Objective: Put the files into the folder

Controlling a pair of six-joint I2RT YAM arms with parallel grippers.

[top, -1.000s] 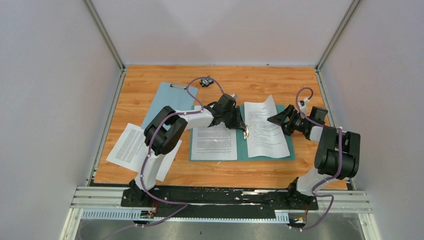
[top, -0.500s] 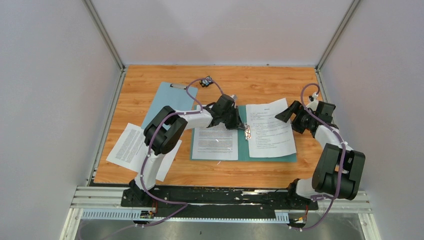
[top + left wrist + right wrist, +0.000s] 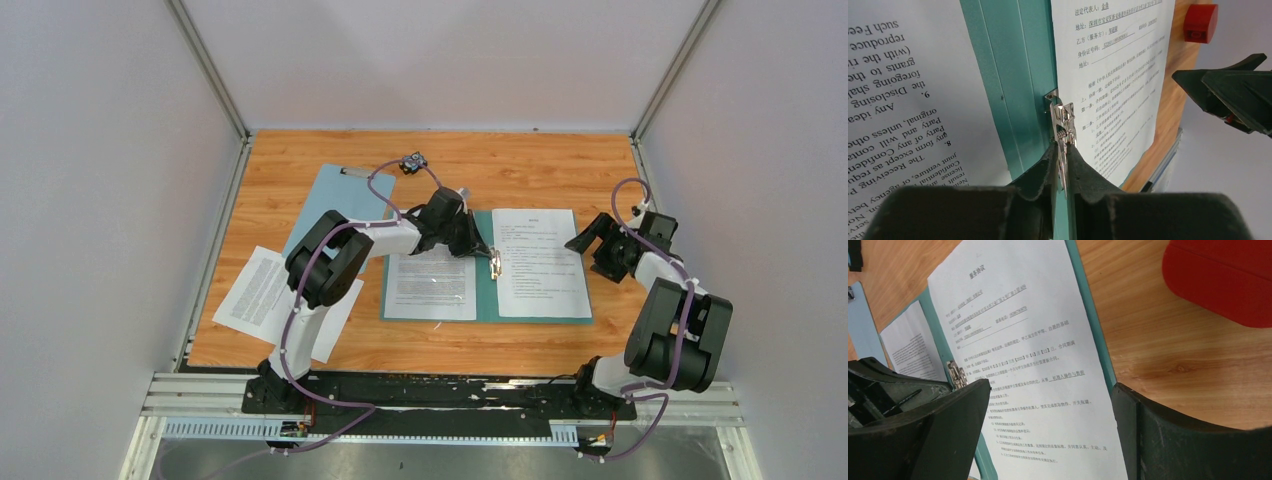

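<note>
Left gripper stays clamped on the spine clip of the open folder, centre table. Right sheet now lies flat and squared on its right half. The right gripper, jaws open, has backed off to the right.

The right sheet now lies square on the folder; the right gripper is open, withdrawn rightward.

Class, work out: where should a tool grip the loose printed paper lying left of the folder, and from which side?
Probably its left corner, from the left: the paper lies flat and thin, and the left arm covers its right part, leaving that corner free.
</note>
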